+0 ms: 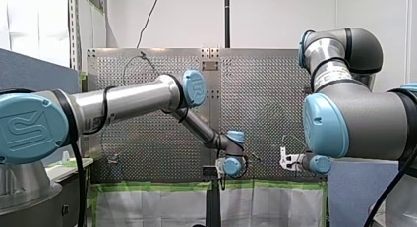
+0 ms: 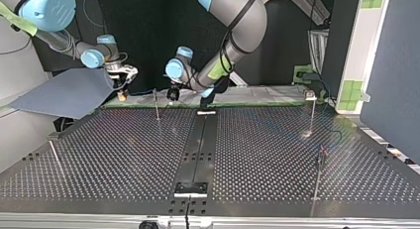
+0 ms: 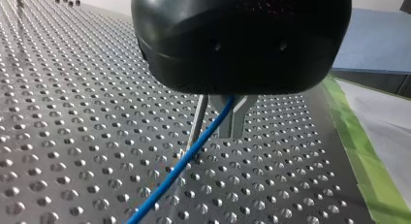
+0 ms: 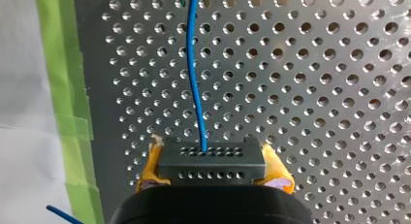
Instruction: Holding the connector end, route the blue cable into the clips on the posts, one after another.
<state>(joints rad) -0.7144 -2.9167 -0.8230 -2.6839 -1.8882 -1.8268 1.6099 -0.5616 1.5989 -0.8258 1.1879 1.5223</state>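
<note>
At the top view's left: clamping the black connector [image 4: 212, 167] in my right pincer [image 4: 212, 153], yellow pads [image 4: 150, 168] tight on both its ends. Feeding the blue cable [image 4: 194, 64] straight out ahead from there, lengthwise along the surface [image 4: 315, 88] edge, parallel to the green tape [image 4: 63, 88]. Further right: slanting up just beside a thin post [image 3: 197, 120], then in under my left pincer [image 3: 231, 118]. Cannot tell that one's grip. Nothing but holes underneath.

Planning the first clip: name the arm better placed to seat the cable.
Left, probably: my left gripper holds the blue cable beside a post; my right gripper only holds the connector.
</note>
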